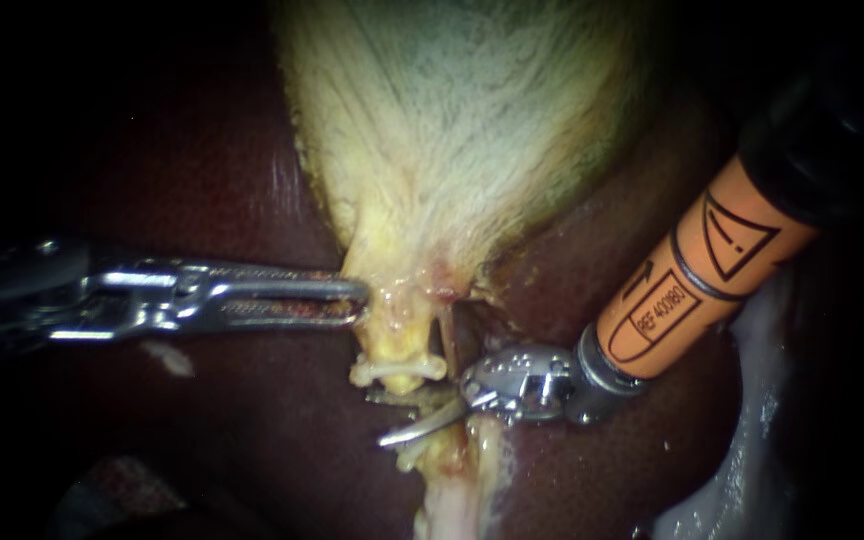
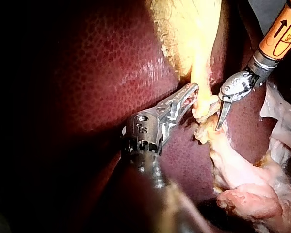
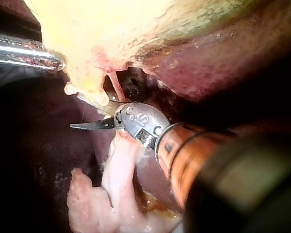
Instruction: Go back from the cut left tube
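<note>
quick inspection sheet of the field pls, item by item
surface: dark red liver, gallbladder lying on it
job's things: left tube parted below the gallbladder, pale clip across its upper stump; thin tube beside it looks whole
clutter: pale loose tissue below the cut
instruments: left instrument tip against the gallbladder's neck; right instrument jaws open, close beside the cut
cables: nothing seen
surroundings: dark, nothing seen
</note>
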Action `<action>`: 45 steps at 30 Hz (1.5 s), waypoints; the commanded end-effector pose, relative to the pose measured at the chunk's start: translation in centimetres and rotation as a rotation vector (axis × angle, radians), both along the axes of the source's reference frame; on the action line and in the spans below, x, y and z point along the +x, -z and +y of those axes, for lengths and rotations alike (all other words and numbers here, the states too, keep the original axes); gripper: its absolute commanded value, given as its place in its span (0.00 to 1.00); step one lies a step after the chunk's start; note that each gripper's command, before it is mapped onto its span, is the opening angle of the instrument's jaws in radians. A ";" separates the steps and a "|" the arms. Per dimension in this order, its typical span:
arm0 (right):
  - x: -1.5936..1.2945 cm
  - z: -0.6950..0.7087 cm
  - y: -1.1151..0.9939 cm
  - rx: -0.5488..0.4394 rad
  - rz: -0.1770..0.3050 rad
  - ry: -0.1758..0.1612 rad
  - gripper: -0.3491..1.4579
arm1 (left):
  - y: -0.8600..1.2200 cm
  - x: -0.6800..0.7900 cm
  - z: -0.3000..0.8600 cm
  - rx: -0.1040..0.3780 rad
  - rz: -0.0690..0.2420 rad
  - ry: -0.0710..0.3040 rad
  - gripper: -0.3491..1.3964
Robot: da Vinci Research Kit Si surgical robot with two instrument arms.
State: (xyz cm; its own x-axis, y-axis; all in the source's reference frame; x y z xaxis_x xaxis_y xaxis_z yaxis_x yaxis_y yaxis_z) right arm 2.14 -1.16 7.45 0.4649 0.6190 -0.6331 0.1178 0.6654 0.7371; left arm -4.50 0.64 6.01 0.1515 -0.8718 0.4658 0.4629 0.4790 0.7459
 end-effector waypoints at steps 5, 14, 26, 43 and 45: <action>-0.06 -0.07 0.11 0.000 0.006 0.009 0.72 | -0.02 0.02 0.02 0.000 0.000 -0.001 0.00; -0.54 -0.03 0.33 -0.021 -0.012 -0.025 0.64 | -0.07 0.05 0.06 0.001 -0.002 -0.002 0.00; -1.28 0.67 0.79 -0.251 -0.017 -0.119 0.79 | -0.06 0.05 0.06 0.001 -0.002 -0.002 0.00; -1.46 0.87 0.94 -0.451 -0.071 -0.153 0.99 | -0.08 -0.04 0.07 0.001 0.001 0.003 0.00; -1.46 0.86 0.93 -0.451 -0.071 -0.153 0.99 | -0.12 -0.11 0.05 -0.002 0.004 0.005 0.00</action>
State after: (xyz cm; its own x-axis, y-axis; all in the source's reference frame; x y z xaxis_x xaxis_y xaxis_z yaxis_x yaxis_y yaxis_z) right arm 0.67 -0.29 6.51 0.4417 0.3537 -0.8245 -0.0464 0.9268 0.3727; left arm -4.63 0.68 6.14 0.1485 -0.8720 0.4664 0.4663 0.4777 0.7446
